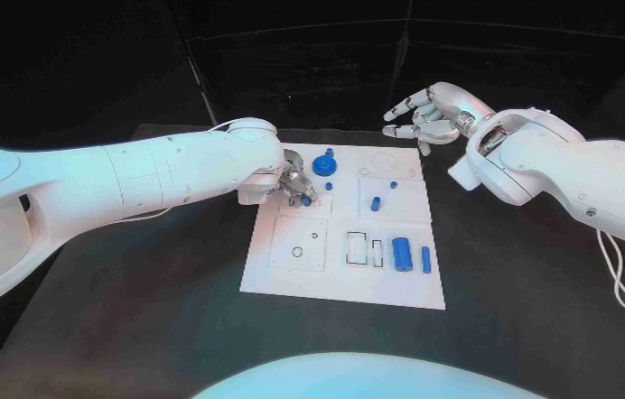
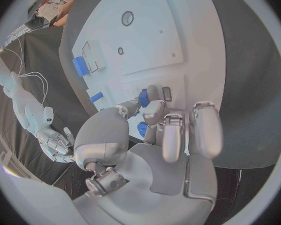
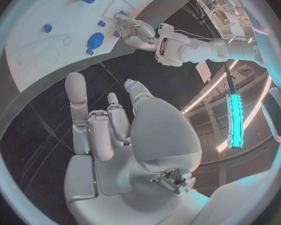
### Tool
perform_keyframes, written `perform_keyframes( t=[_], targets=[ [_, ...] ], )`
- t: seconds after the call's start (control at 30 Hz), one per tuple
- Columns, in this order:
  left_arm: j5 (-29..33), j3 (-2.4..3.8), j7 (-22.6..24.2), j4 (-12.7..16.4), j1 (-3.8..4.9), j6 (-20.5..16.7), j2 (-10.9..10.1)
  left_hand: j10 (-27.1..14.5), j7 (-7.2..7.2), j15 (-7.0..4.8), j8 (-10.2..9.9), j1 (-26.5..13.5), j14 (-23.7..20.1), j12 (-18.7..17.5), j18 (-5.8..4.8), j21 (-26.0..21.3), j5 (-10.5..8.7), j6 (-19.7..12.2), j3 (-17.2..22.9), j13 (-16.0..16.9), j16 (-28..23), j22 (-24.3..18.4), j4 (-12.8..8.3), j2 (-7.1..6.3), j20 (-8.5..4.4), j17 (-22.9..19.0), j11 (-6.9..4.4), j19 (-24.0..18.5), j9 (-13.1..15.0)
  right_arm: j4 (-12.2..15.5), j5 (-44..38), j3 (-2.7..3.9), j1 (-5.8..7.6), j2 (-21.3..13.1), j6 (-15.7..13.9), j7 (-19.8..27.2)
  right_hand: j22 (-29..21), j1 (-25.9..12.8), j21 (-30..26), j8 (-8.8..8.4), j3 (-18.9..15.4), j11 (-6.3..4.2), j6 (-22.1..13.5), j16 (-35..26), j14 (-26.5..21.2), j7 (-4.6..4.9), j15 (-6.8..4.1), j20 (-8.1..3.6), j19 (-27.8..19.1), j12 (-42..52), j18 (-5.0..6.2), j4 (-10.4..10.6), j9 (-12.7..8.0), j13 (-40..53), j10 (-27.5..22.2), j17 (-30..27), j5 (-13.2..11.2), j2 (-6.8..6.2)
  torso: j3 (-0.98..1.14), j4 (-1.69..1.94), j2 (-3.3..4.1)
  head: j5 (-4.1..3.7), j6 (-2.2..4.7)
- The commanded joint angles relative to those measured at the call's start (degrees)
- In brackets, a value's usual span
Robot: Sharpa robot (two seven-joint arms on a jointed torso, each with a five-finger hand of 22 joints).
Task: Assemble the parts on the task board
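Black table (image 1: 156, 264) | left robot hand (image 1: 294, 185) pinches blue part (image 1: 306, 199) over task board (image 1: 341, 282) | right robot hand (image 1: 427, 115) released

The left hand (image 1: 294, 182) was low, fingers bent down, pinching something small. The right hand (image 1: 427, 115) was up high, fingers loose and holding nothing.
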Motion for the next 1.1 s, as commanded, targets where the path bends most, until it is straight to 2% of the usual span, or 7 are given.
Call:
perform_keyframes(
  t=[0.03, 0.2, 0.5, 0.83, 1.1],
  targets=[
    [-0.4, -0.09, -0.6, -0.2, -0.05, 0.7, 0.1, 0.4, 0.12, -0.49, -0.3, -0.5, 6.1, 0.3, -0.67, 0.3, -0.04, 0.4, -0.2, 0.1, 0.2, 0.1, 0.4, 0.35, -0.39, 15.1, -0.16, 0.0, -0.1, 0.0, -0.3, 0.03, 0.10, 0.1, 0.3, 0.3, 0.0, 0.5, -0.2, 0.34, 0.0, -0.40, -0.4, -0.3, 3.3, -0.14, -0.45, -0.33, 0.0, 0.1, 0.60, 0.2, -0.1, 0.0, -0.1, 3.3, 0.2, -0.14, -0.02, 0.01, 0.03, -0.05, -0.08],
    [-0.4, -0.09, -0.5, -0.2, -0.05, 0.7, 0.1, 0.4, 0.11, -0.50, -0.3, -0.6, 6.1, 0.3, -0.66, 0.3, -0.05, 0.4, -0.4, 0.1, 0.2, 0.0, 0.3, 0.13, -0.41, 15.1, -0.17, -0.1, -0.1, -0.1, -0.3, 0.03, 0.10, 0.1, 0.3, 0.3, 0.0, 0.6, -0.2, 0.35, 0.1, -0.40, -0.4, -0.3, 3.3, -0.14, -0.45, -0.33, 0.0, 0.0, 0.60, 0.3, -0.1, -0.1, -0.2, 3.3, 0.3, -0.15, -0.01, 0.03, 0.02, -0.09, -0.19],
    [-0.4, -0.09, -0.3, -0.1, -0.06, 0.4, 0.2, 0.4, 0.09, -0.53, -0.4, -1.4, 6.1, 0.3, -0.67, 0.3, -0.06, 0.6, -2.1, 0.1, 0.2, 0.1, 0.1, -1.69, -0.45, 15.1, -0.19, 0.0, -0.1, -0.1, -0.3, 0.03, 0.10, 0.2, 0.3, 0.3, -0.1, 0.6, -0.2, 0.36, 0.1, -0.40, -0.4, -0.3, 3.3, -0.14, -0.46, -0.33, 0.0, 0.0, 0.60, 0.3, -0.1, -0.1, -0.2, 3.3, 0.4, -0.17, -0.02, 0.04, 0.00, -0.09, -0.19],
    [-0.4, -0.09, -0.3, -0.5, -0.06, 0.3, 0.4, 0.7, -0.07, -0.61, -0.4, -2.9, 6.1, 0.6, -0.71, 0.4, -0.06, 1.2, -4.5, 0.4, 0.2, 0.4, 1.2, -2.24, -0.51, 15.1, -0.30, 0.1, 0.0, -0.2, -0.3, 0.03, 0.10, 0.3, 0.3, 0.4, -0.1, 0.6, -0.2, 0.36, 0.1, -0.40, -0.4, -0.3, 3.3, -0.14, -0.46, -0.33, 0.0, 0.0, 0.60, 0.3, -0.1, -0.1, -0.2, 3.3, 0.4, -0.17, 0.00, -0.01, 0.00, -0.12, -0.17],
    [-0.4, -0.09, -0.3, -0.6, -0.06, 0.3, 0.4, 0.8, -0.16, -0.67, -0.4, -3.3, 6.1, 0.7, -0.73, 0.4, -0.06, 1.4, -5.5, 0.6, 0.2, 0.5, 1.7, -2.15, -0.56, 15.1, -0.38, 0.1, 0.0, -0.3, -0.3, 0.03, 0.10, 0.3, 0.3, 0.2, -0.1, 0.6, -0.3, 0.38, 0.1, -0.40, -0.4, -0.4, 3.3, -0.14, -0.46, -0.33, 0.0, 0.0, 0.61, 0.3, -0.1, -0.2, -0.2, 3.2, 0.6, -0.20, -0.03, 0.02, 0.03, -0.17, -0.33]
  ],
)
